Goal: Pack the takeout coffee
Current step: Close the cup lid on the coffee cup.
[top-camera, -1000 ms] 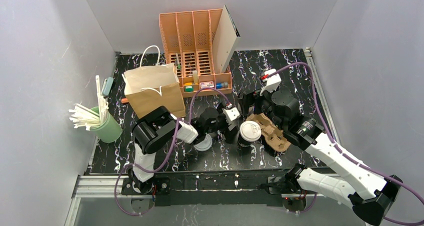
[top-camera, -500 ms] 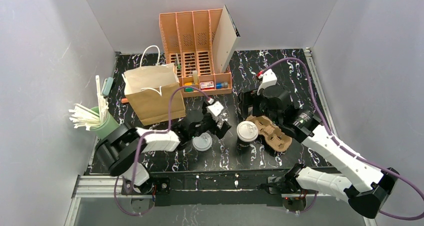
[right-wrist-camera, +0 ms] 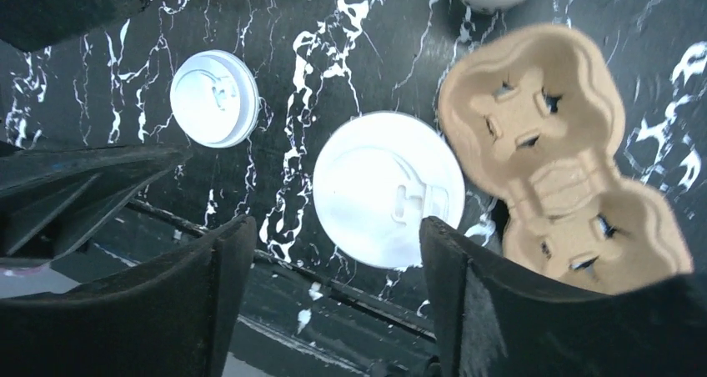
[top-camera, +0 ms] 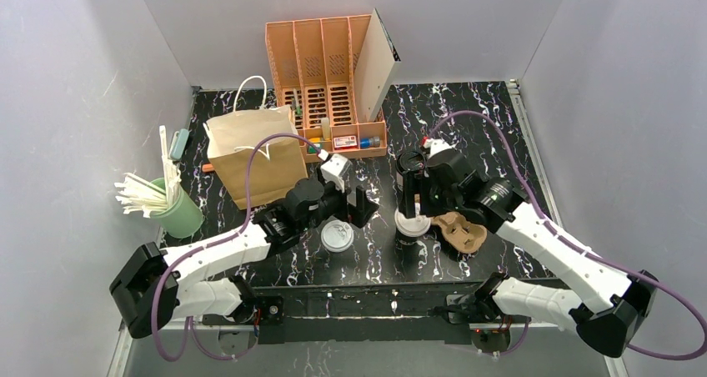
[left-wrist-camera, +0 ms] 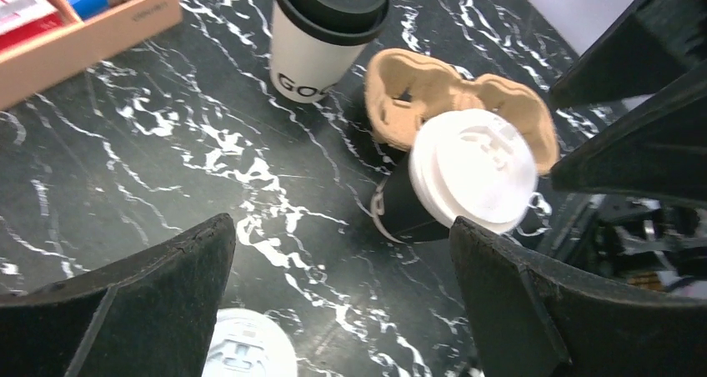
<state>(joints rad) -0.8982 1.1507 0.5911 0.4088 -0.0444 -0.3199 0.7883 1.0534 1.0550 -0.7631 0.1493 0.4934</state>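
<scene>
Takeout coffee cup [left-wrist-camera: 310, 56], white with a black lid, stands upright near the middle of the bench [top-camera: 483, 110], just beside the cardboard cup carrier [left-wrist-camera: 433, 93]. Since a second ago my right gripper [right-wrist-camera: 333, 235] has swung in over the black cup with a white lid [right-wrist-camera: 388, 189], with its jaws apart on either side. My left arm has stretched out low, and my left gripper [left-wrist-camera: 342, 252] is spread wide near the loose white lid [top-camera: 336, 237]. From above, my right wrist hides the coffee. Its print reads "GOOD".

Left arm stretched forward, left tool [left-wrist-camera: 340, 227] jaws wide apart. Right tool [right-wrist-camera: 333, 227] pointing down, jaws spread.
</scene>
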